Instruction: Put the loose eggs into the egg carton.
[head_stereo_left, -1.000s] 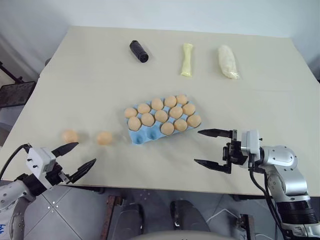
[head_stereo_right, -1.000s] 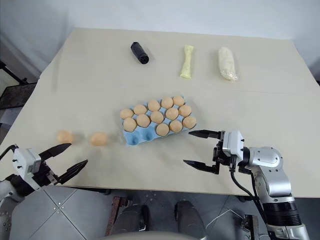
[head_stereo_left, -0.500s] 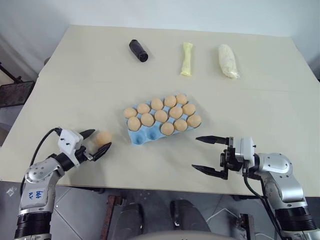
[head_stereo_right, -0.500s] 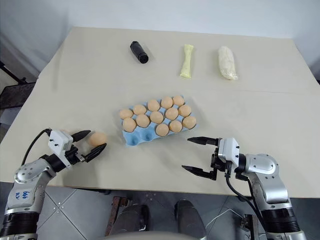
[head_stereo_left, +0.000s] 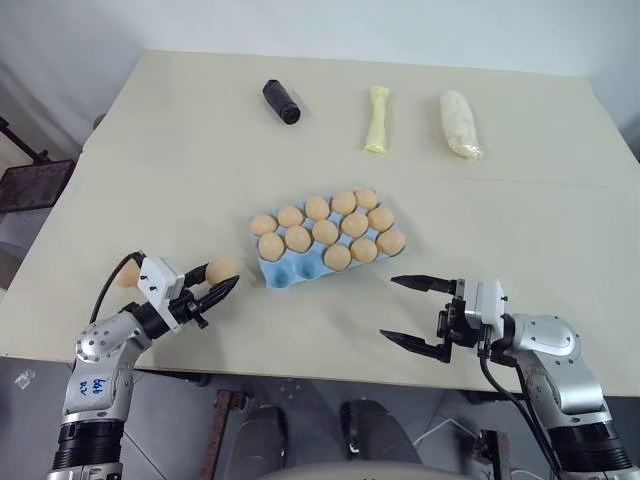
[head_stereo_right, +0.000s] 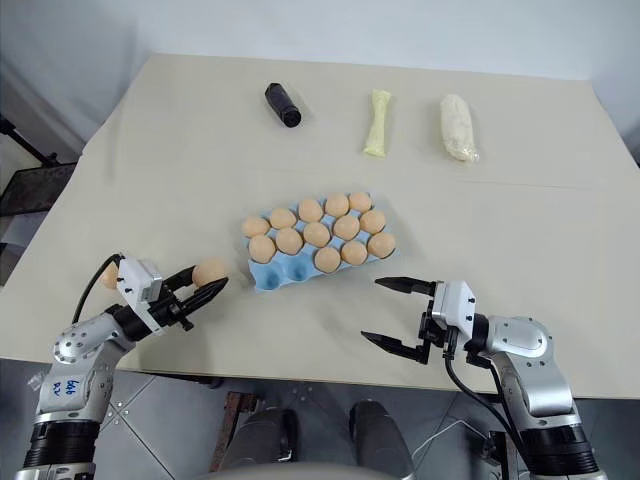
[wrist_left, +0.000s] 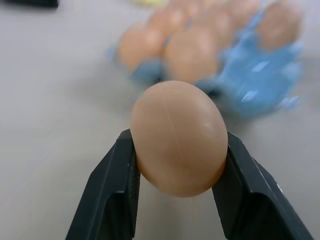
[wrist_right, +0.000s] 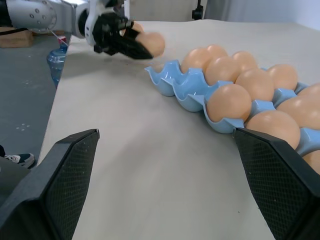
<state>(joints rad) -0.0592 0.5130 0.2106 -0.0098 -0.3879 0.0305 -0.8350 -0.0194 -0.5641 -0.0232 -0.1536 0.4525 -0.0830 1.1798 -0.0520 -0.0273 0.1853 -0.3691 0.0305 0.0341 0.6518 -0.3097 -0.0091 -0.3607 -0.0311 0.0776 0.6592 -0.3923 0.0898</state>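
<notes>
The left pincer (head_stereo_left: 218, 288) has its two black fingers pinched on one of the loose eggs (wrist_left: 178, 137), held just beside the near-left corner of the egg carton (head_stereo_left: 283, 271) and low over the counter (head_stereo_left: 180, 170); the egg is clear of the surface. So the step in hand looks like the carry, with the pickup done. The blue tray sits mid-counter with thirteen eggs in it and two empty cups at the near-left end of its front row, right by the held egg. The next move, I'd say, calls for a short reach over the carton's rim and a gentle lowering into one of those cups before letting go. A second loose egg (head_stereo_left: 127, 277) lies behind the left wrist, half hidden by the white housing and cable. The right pincer (head_stereo_left: 406, 315) hangs spread wide and empty, near the carton's right side. The wrist view blurs the carton behind the egg, so the cups' depth is hard to judge.
</notes>
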